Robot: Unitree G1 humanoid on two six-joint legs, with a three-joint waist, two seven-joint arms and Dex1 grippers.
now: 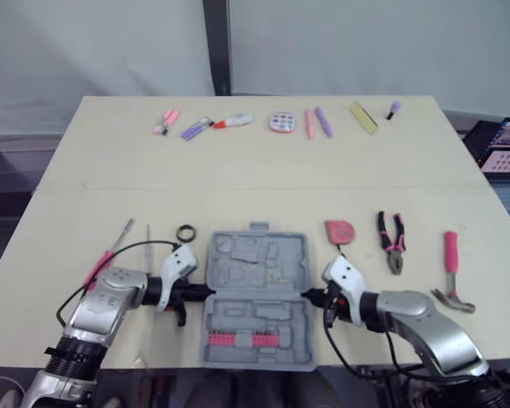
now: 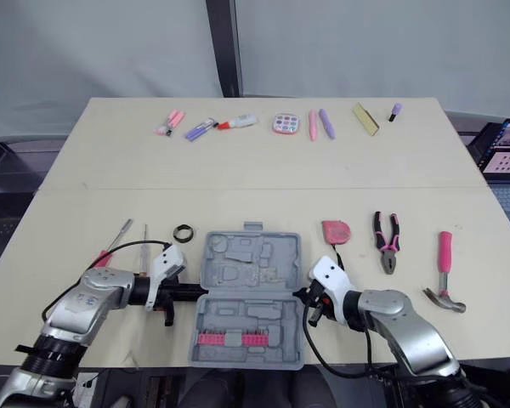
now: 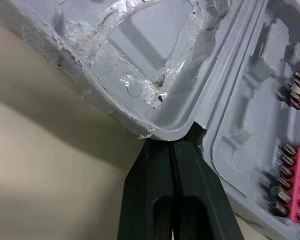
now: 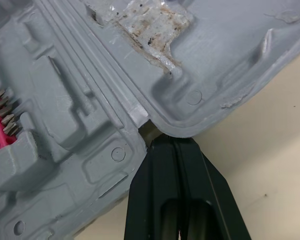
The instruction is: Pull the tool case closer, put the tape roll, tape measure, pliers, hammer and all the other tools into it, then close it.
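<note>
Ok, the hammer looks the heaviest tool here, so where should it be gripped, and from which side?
The hammer lies flat, handle pointing away from the robot, head nearest, apart from the pliers. Probably grip the pink handle close to the steel head, to keep the weight from swinging. Come from above with the right gripper, closing across the handle.

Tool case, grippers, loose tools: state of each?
Tool case: open flat, no hand tools inside.
Left gripper: shut, tips at case's left edge.
Right gripper: shut, tips at case's right edge.
Tape roll: on table, outside case.
Tape measure: on table, outside case.
Pliers: on table, outside case.
Hammer: on table, outside case.
</note>
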